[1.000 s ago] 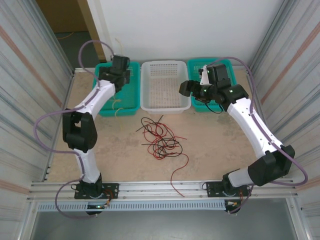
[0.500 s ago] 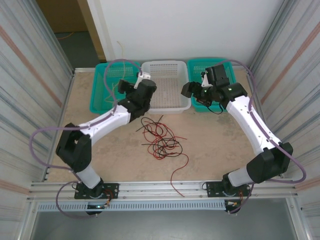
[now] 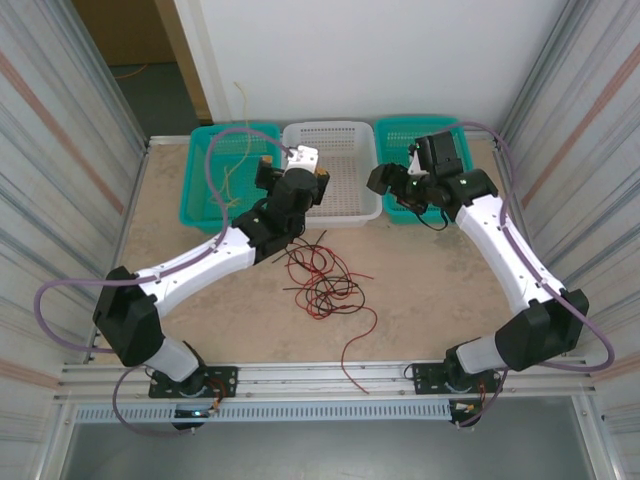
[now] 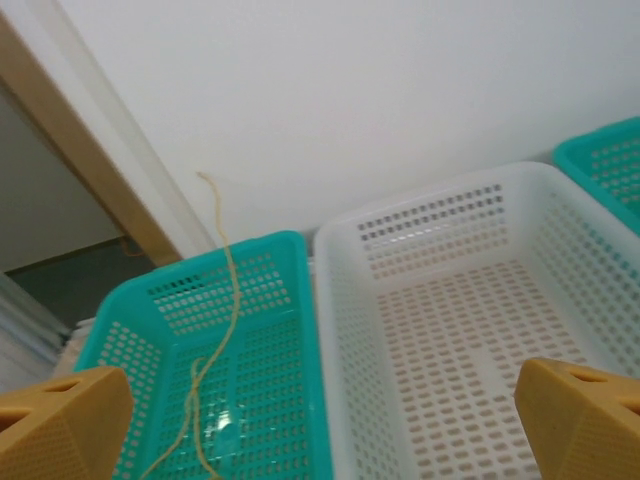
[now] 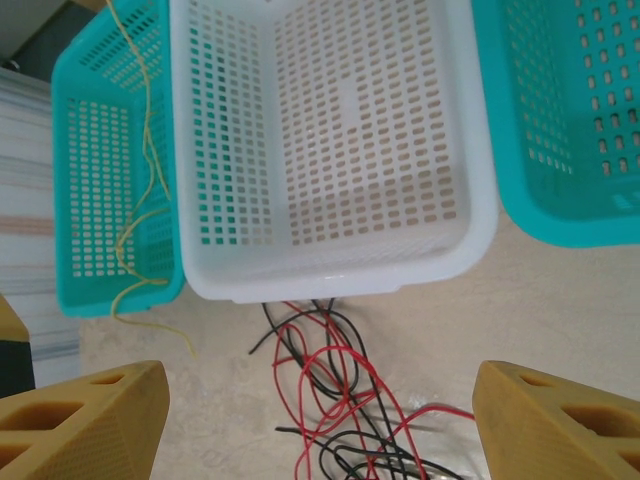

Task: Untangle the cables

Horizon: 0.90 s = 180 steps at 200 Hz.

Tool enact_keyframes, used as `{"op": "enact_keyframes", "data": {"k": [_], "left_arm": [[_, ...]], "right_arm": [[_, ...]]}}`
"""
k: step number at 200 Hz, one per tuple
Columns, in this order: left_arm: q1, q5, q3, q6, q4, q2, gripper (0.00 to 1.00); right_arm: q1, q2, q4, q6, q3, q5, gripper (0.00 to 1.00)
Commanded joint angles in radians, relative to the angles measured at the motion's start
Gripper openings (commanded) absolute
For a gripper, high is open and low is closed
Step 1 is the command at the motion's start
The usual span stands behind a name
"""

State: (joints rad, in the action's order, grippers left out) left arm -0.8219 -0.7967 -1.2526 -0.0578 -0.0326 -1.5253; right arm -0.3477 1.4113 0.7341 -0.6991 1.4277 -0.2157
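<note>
1. The left gripper [image 3: 293,172] is over the near left corner of the white basket [image 3: 345,214]. In its wrist view, the fingertips [image 4: 60,420] are cut off at the two bottom corners, and the jaws are spread wide with nothing between them.
2. The right gripper [image 3: 378,181] hangs by the white basket's right rim, and its arm hides part of the right teal basket [image 3: 455,130]. Its jaws are also wide apart and empty.
3. The red and black cables [image 3: 322,277] lie tangled on the table [image 3: 440,290], just in front of the white basket. Which strand crosses over which cannot be told. The right wrist view cuts off the tangle's lower part.
4. The pale yellow cable [image 4: 228,290] lies in the left teal basket [image 3: 200,195], with one end rising against the wall. Its other end spills over the front rim onto the table.
</note>
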Motion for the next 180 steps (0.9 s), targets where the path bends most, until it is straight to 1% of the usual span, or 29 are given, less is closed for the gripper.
{"op": "enact_keyframes", "data": {"k": [1, 17, 33, 47, 58, 73, 87, 98, 114, 128, 148, 163, 180], "left_arm": [[-0.025, 0.114, -0.004, 0.030, 0.042, 0.053, 0.99], [-0.061, 0.129, 0.029, -0.012, 0.007, 0.075, 0.99], [-0.090, 0.172, 0.077, -0.071, -0.058, 0.092, 0.98], [-0.106, 0.160, 0.100, -0.100, -0.093, 0.093, 0.98], [-0.106, 0.154, 0.100, -0.107, -0.080, 0.086, 0.97], [-0.117, 0.119, 0.092, -0.172, -0.085, 0.069, 0.92], [-0.149, 0.087, 0.067, -0.284, -0.140, 0.028, 0.89], [-0.186, 0.066, 0.044, -0.409, -0.208, -0.024, 0.87], [-0.237, 0.025, 0.017, -0.581, -0.375, -0.114, 0.89], [-0.270, -0.018, -0.010, -0.655, -0.455, -0.170, 0.89], [-0.307, -0.033, -0.006, -0.649, -0.483, -0.176, 0.89], [-0.315, -0.044, 0.006, -0.564, -0.434, -0.149, 0.89], [-0.314, -0.035, 0.037, -0.470, -0.382, -0.107, 0.89]], "right_arm": [[-0.024, -0.061, -0.003, 0.023, -0.040, 0.041, 0.79], [-0.048, -0.073, -0.018, 0.042, -0.067, 0.048, 0.80], [-0.069, -0.069, -0.025, 0.056, -0.075, 0.048, 0.80], [-0.088, -0.062, -0.024, 0.072, -0.073, 0.048, 0.80], [-0.103, -0.061, -0.020, 0.080, -0.072, 0.057, 0.80], [-0.128, -0.063, -0.012, 0.096, -0.079, 0.076, 0.79], [-0.164, -0.079, -0.017, 0.113, -0.113, 0.132, 0.80], [-0.168, -0.084, -0.024, 0.112, -0.138, 0.134, 0.80], [-0.135, -0.073, -0.027, 0.102, -0.146, 0.104, 0.80], [-0.087, -0.067, -0.031, 0.094, -0.142, 0.058, 0.80], [-0.014, -0.064, -0.042, 0.083, -0.154, 0.014, 0.80], [0.030, -0.061, -0.049, 0.069, -0.161, -0.006, 0.80], [0.050, -0.060, -0.084, 0.050, -0.175, -0.008, 0.81]]}}
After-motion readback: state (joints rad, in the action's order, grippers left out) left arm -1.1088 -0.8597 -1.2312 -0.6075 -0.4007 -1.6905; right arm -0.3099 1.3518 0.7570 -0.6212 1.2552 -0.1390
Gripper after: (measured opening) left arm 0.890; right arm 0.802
